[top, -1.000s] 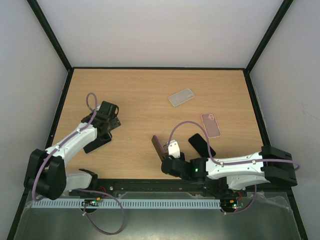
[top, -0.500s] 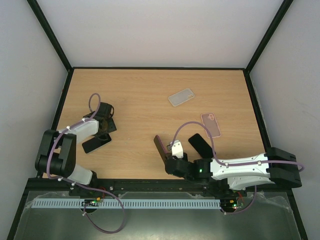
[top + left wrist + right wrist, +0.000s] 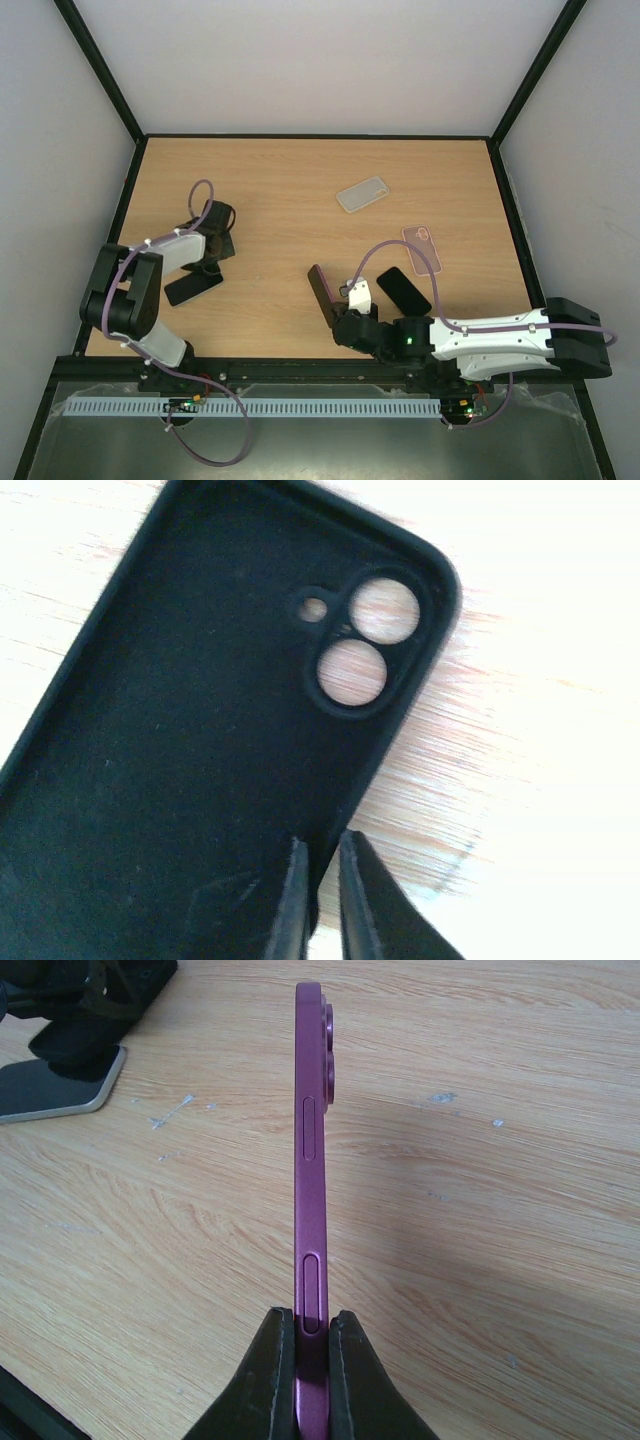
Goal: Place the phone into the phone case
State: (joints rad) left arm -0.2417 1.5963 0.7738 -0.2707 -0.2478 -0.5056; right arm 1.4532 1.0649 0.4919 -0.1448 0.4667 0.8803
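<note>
Clamps slim purple phone (image 3: 310, 1160) edge-up between right fingers (image 3: 283, 1350) at worktop's (image 3: 300, 180) near edge, long axis aimed far-left toward open-faced black silicone phone case (image 3: 200, 730), rim pinched in closed left fingers (image 3: 350, 870), well apart by left edge.

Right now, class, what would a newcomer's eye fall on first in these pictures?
First, the purple phone, gripped by one end and seen edge-on in the right gripper, near the front centre of the table. Next, the black phone case at front left, its side wall pinched by the left gripper. Further back lie a clear case and a pink case, both untouched.
</note>
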